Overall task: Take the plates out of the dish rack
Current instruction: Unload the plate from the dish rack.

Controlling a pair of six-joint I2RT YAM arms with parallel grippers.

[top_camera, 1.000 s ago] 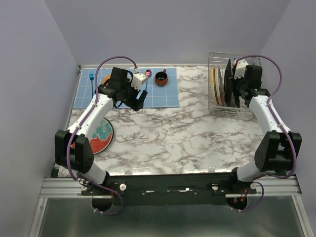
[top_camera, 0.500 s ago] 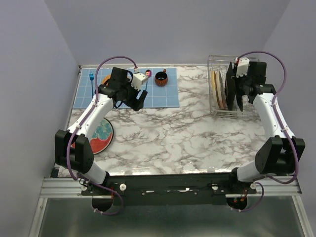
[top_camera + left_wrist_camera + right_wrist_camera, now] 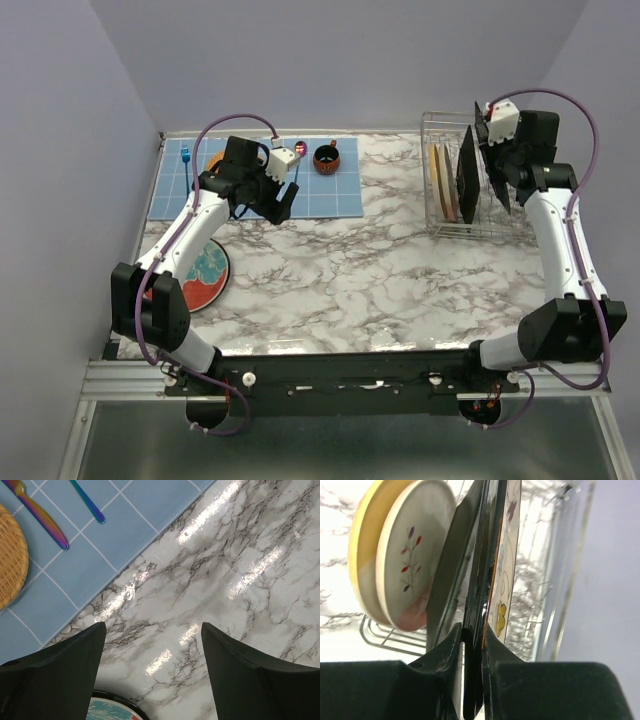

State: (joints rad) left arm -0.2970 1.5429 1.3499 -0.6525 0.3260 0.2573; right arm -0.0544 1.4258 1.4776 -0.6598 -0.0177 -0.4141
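dish rack (image 3: 440,118) stands at 2 o'clock on the marble table (image 3: 350,280). right gripper (image 3: 472,632) reaches into it, fingers narrowed and pinching the rim of an upright dark plate (image 3: 482,555); the cream floral plate (image 3: 509,540) stands just beside it at 2 o'clock. left gripper (image 3: 152,630) hangs at 10 o'clock by the blue mat (image 3: 75,555), fingers wide, holding nothing. red-and-teal plate (image 3: 200,275) lies flat at 8 o'clock.

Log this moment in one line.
right hand: shut on dark plate at dish rack | left hand: open, empty, over table | red plate: on table
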